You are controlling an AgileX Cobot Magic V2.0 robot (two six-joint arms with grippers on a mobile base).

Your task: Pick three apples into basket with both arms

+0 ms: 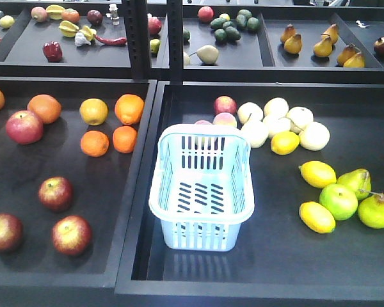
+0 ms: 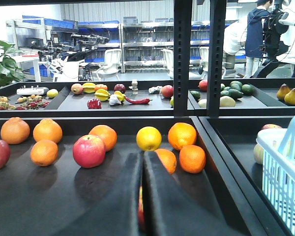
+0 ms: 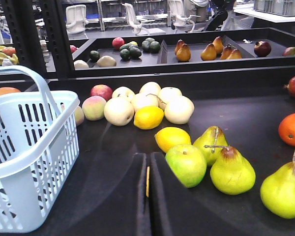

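Three dark red apples with yellowish patches lie in the left tray's front: one (image 1: pixel 56 193) nearest the basket, one (image 1: pixel 72 235) behind it, one (image 1: pixel 3 231) at the left edge. The pale blue basket (image 1: pixel 201 185) stands empty in the right tray, handle up; its wall (image 2: pixel 285 167) shows in the left wrist view and its side (image 3: pixel 29 147) in the right wrist view. My left gripper (image 2: pixel 142 156) is shut, with a red-yellow sliver showing through the slit. My right gripper (image 3: pixel 148 157) is shut beside the basket, empty. Neither arm appears in the front view.
Oranges (image 1: pixel 129 109) and a pinker apple (image 1: pixel 24 126) fill the back of the left tray. Pale round fruits (image 1: pixel 278 121), lemons (image 1: pixel 317 173), a green apple (image 3: pixel 185 164) and pears (image 3: pixel 231 169) lie right of the basket. A black divider (image 1: pixel 137 185) separates the trays. Shelf posts (image 1: pixel 155 38) stand behind.
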